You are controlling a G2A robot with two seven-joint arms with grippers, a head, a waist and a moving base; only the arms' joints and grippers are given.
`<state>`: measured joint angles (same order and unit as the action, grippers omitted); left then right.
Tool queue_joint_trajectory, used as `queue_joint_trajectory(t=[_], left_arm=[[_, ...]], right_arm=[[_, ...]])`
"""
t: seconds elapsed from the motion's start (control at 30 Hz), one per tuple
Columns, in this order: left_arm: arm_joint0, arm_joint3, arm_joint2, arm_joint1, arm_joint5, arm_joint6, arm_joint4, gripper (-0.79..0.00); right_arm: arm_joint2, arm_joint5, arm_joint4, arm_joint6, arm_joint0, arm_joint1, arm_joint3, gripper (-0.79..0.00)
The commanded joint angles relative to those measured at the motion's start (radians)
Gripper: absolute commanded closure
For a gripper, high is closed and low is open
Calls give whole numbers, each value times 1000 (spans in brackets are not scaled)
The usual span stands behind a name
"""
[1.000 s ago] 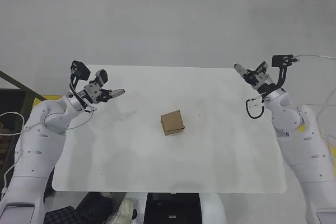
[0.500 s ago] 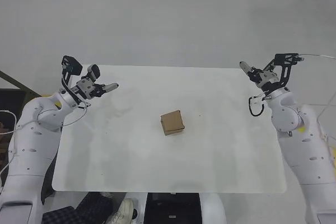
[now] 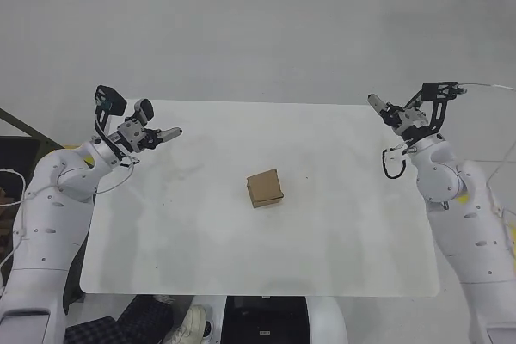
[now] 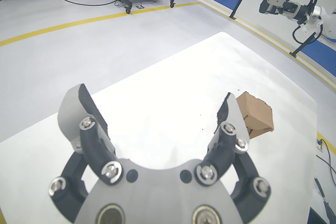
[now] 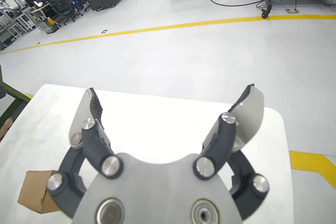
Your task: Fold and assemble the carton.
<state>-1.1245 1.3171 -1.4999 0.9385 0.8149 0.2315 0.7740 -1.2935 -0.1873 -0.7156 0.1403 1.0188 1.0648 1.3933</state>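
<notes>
In the left wrist view the left end effector (image 4: 155,99) hangs released, its pads spread wide above the white counter (image 4: 162,83), with the brown carton (image 4: 256,116) farther off beyond one finger. The right end effector (image 5: 170,93) is likewise spread and holds nothing, the carton (image 5: 34,189) lying beside its base. From above, the carton (image 3: 265,188) sits box-shaped near the counter's (image 3: 327,249) middle, well apart from the left end effector (image 3: 174,135) and right end effector (image 3: 374,101) at the far corners.

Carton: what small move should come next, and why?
Probably none on the carton: it already stands as a closed box in the middle of the table, untouched. The left gripper and right gripper hang open and empty over the far corners, so lowering the arms to rest seems apt.
</notes>
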Motion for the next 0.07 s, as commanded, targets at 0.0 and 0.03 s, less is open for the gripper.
queue_joint_trajectory(t=[0.0,0.03], left_arm=[[0,0,0,0,0,0,0,-784],[0,0,0,0,0,0,0,-784]], right_arm=[[0,0,0,0,0,0,0,-785],[0,0,0,0,0,0,0,-785]])
